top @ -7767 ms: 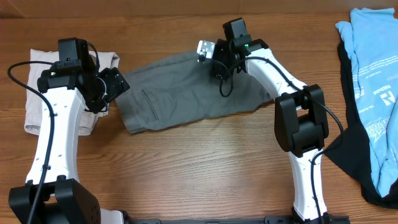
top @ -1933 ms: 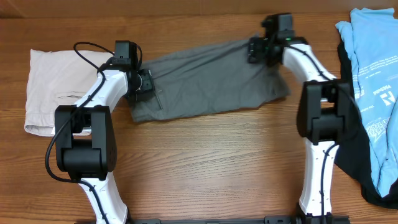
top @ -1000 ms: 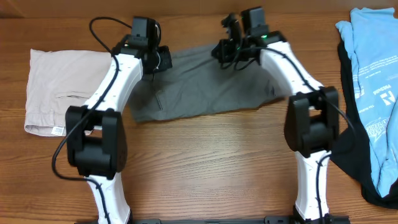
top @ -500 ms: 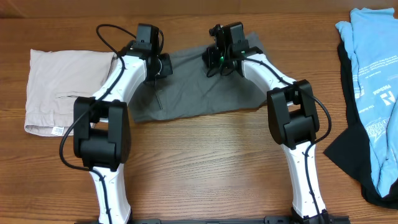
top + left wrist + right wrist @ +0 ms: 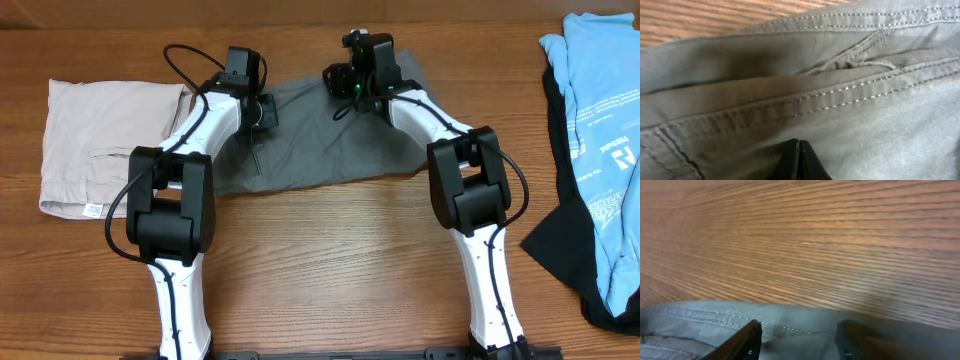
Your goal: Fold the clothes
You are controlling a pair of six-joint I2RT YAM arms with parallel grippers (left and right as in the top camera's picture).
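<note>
Overhead
Table: a brown wood-grain table (image 5: 330, 260) carries all the cloth.
Task garment: the dark grey woven shorts (image 5: 320, 140) lie spread at the far middle of the table, between the two arms. Their slit pocket (image 5: 257, 160) shows toward the left end.
Left gripper (image 5: 262, 108): it sits on the upper left part of the shorts. The jaws cannot be read from this height.
Right gripper (image 5: 335, 82): it sits at the far edge of the shorts, near the left gripper.
Other cloth: pale beige folded shorts with a white tag (image 5: 100, 130) lie near the left end of the grey pair. A light-blue shirt with white print (image 5: 600, 120) lies on a black garment (image 5: 555, 240) at the right edge, well apart.

Left wrist
Jaws: the two black fingers (image 5: 807, 165) are pressed together, holding nothing, with the grey cloth beneath them.
Cloth: stitched seams and a loose thread of the shorts (image 5: 865, 115) fill the view.

Right wrist
Jaws: the fingers (image 5: 747, 342) stand apart and hold nothing.
Cloth: the stitched edge of the shorts (image 5: 700, 322) lies under and between them, with bare wood beyond.
</note>
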